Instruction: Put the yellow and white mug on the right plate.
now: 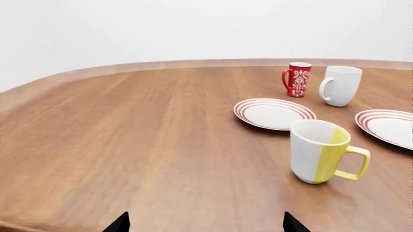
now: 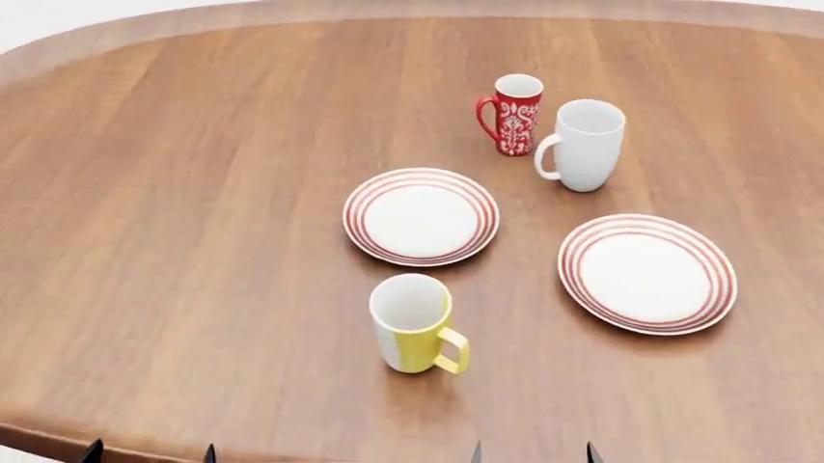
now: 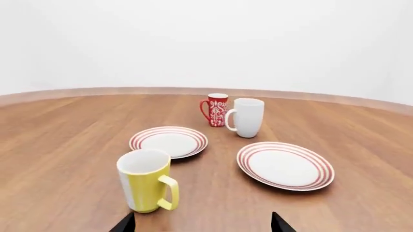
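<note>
Opening stage of the task: approach, before any grasp. The ceramic mug with a half-white, half-yellow outside, yellow loop handle and white interior [image 2: 414,324] stands upright on the brown wooden tabletop [image 2: 193,241], near the robot's edge and untouched. Its handle points to the robot's right and slightly toward the robot. Two round white plates with thin red rings lie beyond it: the left plate [image 2: 422,216] sits just behind the mug, and the right plate [image 2: 647,273], the target, lies apart to the mug's right with its surface bare. Farther back stand a slim red mug with white pattern [image 2: 512,114] and a taller all-white mug [image 2: 585,145], close beside each other and clear of both plates.

The left gripper [image 1: 205,226] and the right gripper [image 3: 201,224] show only dark fingertips at the frame edges. Each pair is spread wide with nothing between, and both hang short of the mug.

Judged next move: the right arm is the nearer to both mug and target, so it would advance, close on the mug's body or rim, lift it clear, and carry it rightward without brushing the left plate. The protruding handle may hinder a side grasp.
</note>
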